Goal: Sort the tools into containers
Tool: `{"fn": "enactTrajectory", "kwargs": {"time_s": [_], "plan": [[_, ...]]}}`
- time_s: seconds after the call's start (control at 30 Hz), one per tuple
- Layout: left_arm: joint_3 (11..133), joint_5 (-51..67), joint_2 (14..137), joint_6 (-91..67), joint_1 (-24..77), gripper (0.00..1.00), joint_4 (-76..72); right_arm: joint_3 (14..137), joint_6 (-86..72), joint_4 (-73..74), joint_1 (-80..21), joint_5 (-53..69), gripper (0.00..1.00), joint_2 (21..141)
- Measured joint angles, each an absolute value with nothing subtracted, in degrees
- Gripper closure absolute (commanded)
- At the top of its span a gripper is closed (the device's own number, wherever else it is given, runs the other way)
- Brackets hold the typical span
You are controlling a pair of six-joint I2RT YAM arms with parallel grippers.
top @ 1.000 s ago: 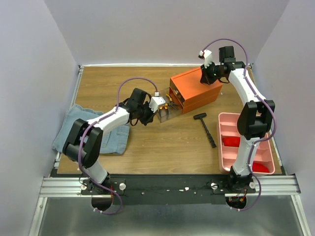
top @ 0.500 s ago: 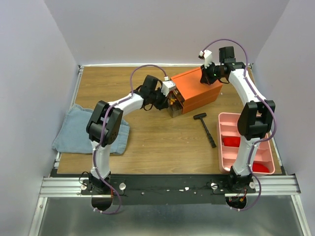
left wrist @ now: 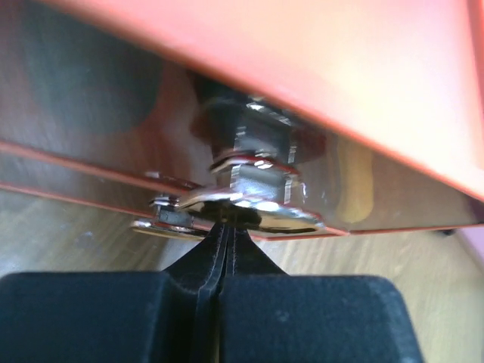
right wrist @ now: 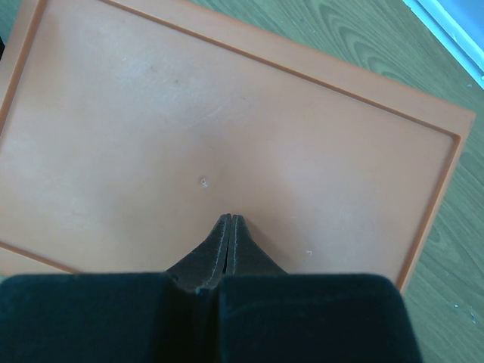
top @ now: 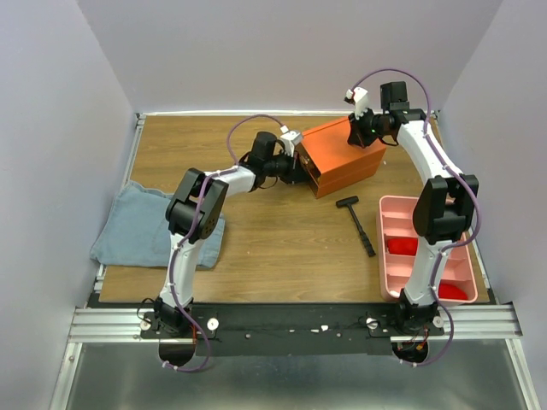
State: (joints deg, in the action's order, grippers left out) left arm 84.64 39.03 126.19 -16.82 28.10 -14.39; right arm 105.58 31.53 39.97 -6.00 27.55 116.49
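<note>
Tabletop (top: 256,248) holds one orange cabinet (top: 342,154), one hammer (top: 357,224); left tool (left wrist: 227,227), right tool (right wrist: 229,221) closed.

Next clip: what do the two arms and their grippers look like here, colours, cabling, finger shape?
The left arm and right arm have white links with black joint housings; a thin purple cable loops along each. The left gripper and right gripper have matte black fingers tapering to a narrow wedge tip. No markings or sleeves show.
</note>
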Motion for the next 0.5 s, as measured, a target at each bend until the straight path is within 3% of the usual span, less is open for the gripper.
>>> {"fn": "enactTrajectory", "kwargs": {"time_s": [0.23,0.37,0.47,0.5], "plan": [[78.7,41.54,126.45,-30.7,27.44,0.74,-26.46,105.25,31.59,39.64,-6.09,27.35,0.99,116.51],[73.43,41.85,122.61,-32.01,27.05,0.69,-25.43,104.07,31.51,38.7,-6.72,23.05,0.99,114.61],[69.82,41.98,115.7,-31.05,25.23,0.64,-20.03,101.82,31.48,39.94,-6.96,19.55,0.86,111.59],[68.79,42.06,113.06,-30.83,24.4,0.63,-18.7,100.84,31.24,41.25,-6.9,17.08,0.77,109.93]]}}
